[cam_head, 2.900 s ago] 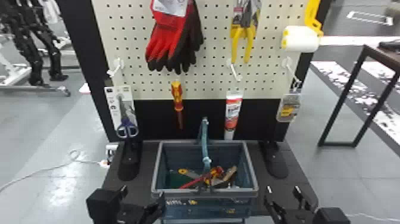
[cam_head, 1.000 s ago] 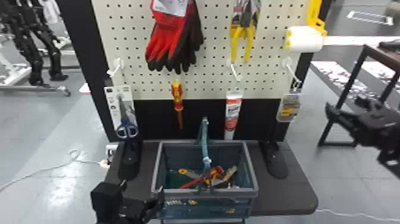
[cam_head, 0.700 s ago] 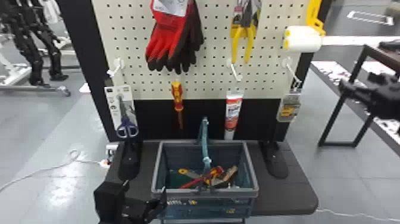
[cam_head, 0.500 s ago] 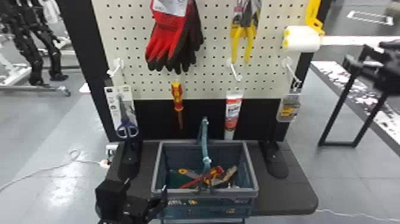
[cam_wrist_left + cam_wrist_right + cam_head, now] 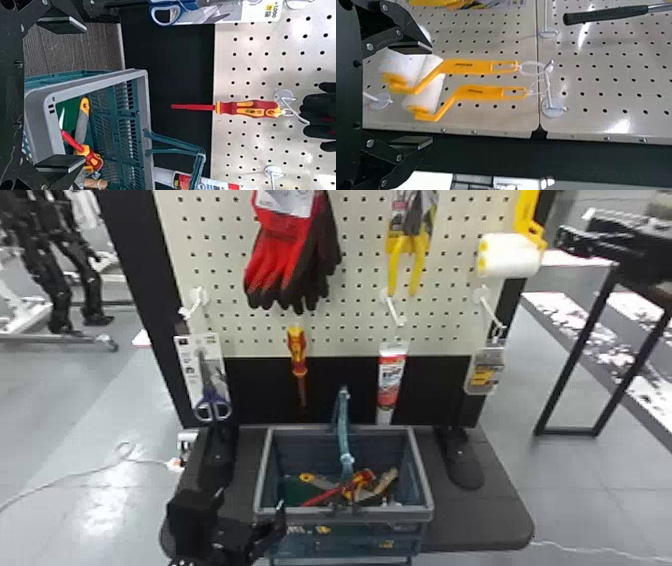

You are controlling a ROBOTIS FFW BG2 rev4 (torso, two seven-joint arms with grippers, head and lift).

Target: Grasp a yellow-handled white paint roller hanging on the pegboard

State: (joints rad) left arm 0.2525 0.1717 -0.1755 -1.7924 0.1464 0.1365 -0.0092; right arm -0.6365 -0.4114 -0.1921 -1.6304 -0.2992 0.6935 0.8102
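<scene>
Pegboard point(image 5: 350, 315): cream perforated panel over a black lower band, standing at the back of a black worktop point(image 5: 475, 515). Floor point(image 5: 75, 415) is grey and glossy, with a white cable point(image 5: 75, 475) trailing across it on the left. A black-framed table point(image 5: 600, 355) stands to the right of the board.

Paint roller point(image 5: 507, 255): hangs at the upper right edge of the pegboard, white sleeve low, yellow handle rising above it. The right wrist view shows two such rollers side by side, their handle loops on one white hook point(image 5: 546, 79).

Right gripper point(image 5: 413, 93): held high, level with the roller and to its right. Fingers apart. In the head view there is a gap between arm and roller. In the wrist view one finger overlaps the nearer sleeve; contact cannot be judged there.

Left gripper point(image 5: 59, 95): low at the front left corner of the basket point(image 5: 415, 470), fingers apart, holding nothing.

Also on the board: red-and-black gloves point(image 5: 290, 255), yellow pliers point(image 5: 407, 245), screwdriver point(image 5: 297, 355), packaged scissors point(image 5: 207, 380), a tube point(image 5: 390, 380). The basket sits mid-worktop with tools inside.
</scene>
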